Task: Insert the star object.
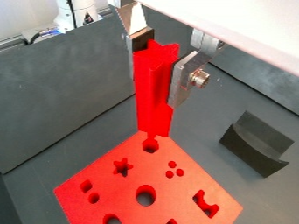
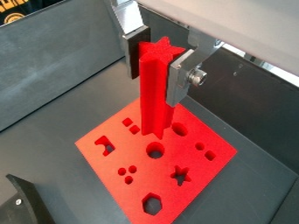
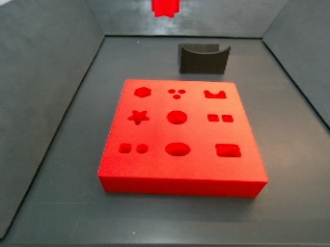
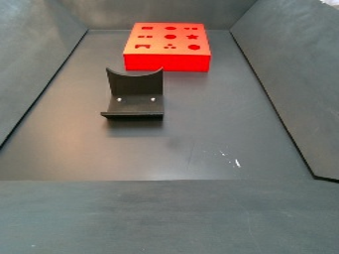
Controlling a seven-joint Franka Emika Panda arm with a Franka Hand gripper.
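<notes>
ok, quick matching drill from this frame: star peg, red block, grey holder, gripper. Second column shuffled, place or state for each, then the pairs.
Things:
1. star object
2. red block
3. dark grey holder
4. gripper

Place or state:
A. lies flat on the floor, shaped holes facing up
B. stands empty on the floor, apart from the block
C. hangs upright between the fingers, above the block
D. raised above the block, shut on a piece

Pairs: 1-C, 2-A, 3-B, 4-D
</notes>
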